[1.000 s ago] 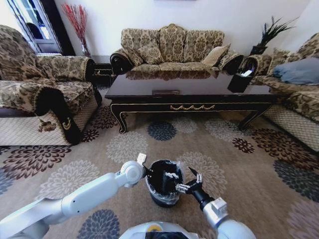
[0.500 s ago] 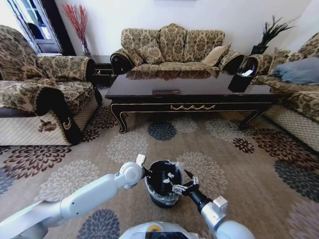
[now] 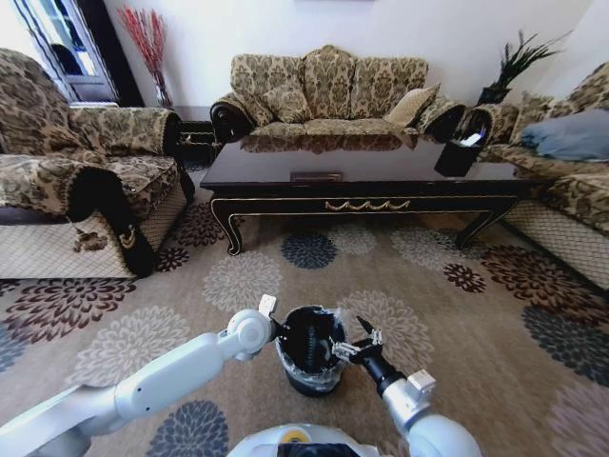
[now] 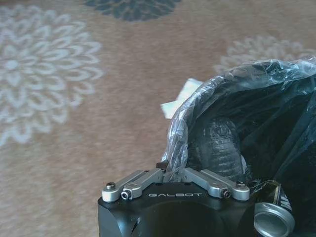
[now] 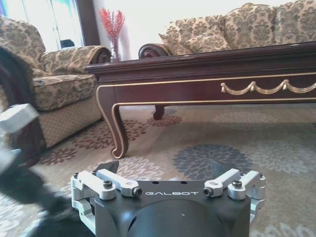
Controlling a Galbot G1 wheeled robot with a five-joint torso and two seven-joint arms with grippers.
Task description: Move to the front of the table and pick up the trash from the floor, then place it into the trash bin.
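Note:
The black trash bin with its clear liner stands on the carpet just in front of me. My left gripper is shut on the bin's near-left rim, and the left wrist view shows its fingers pinched on the liner edge. A crumpled clear plastic piece of trash lies inside the bin. A white paper piece lies on the carpet beside the bin. My right gripper hangs open at the bin's right rim, nothing between its fingers. The table stands farther ahead.
A patterned sofa stands behind the table, an armchair to the left and another sofa to the right. A black box-shaped holder sits on the table's right end. Open carpet lies between the bin and the table.
The right gripper reached in over the bin's rim half a second ago and has drawn back a little to the right. The left arm and bin have shifted slightly to the left.

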